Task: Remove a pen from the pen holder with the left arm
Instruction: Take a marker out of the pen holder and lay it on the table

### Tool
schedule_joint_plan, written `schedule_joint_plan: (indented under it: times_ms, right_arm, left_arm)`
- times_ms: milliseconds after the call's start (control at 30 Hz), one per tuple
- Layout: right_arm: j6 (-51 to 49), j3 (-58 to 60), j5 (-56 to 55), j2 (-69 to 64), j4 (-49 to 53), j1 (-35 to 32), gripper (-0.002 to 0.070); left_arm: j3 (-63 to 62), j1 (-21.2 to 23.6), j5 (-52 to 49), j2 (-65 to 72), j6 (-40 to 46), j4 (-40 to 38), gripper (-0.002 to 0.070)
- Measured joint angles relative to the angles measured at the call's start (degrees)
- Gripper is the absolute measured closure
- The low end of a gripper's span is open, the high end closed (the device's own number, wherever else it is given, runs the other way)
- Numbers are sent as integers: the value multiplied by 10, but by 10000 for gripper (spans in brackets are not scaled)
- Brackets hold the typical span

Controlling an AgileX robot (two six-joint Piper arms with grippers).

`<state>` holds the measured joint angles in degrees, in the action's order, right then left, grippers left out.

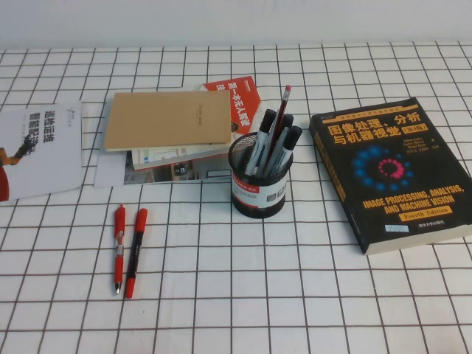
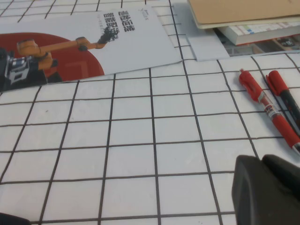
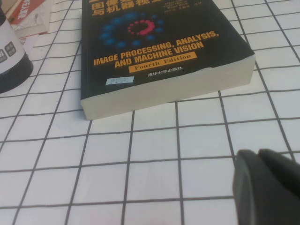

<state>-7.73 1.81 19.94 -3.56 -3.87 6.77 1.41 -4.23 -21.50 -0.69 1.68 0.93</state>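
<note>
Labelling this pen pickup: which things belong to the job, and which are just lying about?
Job: pen holder; the pens standing in it; left gripper, open, low over the table near the red pens.

Lying about: two red pens; black book; brown notebook pile; leaflet; right gripper, low beside the black book.

high view: raised on the robot's side, angled down, taking in the whole white black-gridded tablecloth [image 1: 295,280].
left wrist view: low and close over the cloth, left gripper [image 2: 267,192] at the frame edge, facing two red-capped pens [image 2: 261,99] and a white leaflet with an orange robot arm [image 2: 84,42]. the high view shares both.
right wrist view: equally low, right gripper [image 3: 269,187] at the edge, facing a thick black textbook [image 3: 154,47] and a black wire-mesh pen holder [image 3: 14,77], likewise shared.
</note>
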Motion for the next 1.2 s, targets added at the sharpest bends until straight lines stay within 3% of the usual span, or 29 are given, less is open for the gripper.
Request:
schedule_joint_plan:
  times_ms: [1200]
  right_arm:
    - [0,0,0,0,0,0,692]
  left_arm:
    - [0,0,3,0,0,9,677]
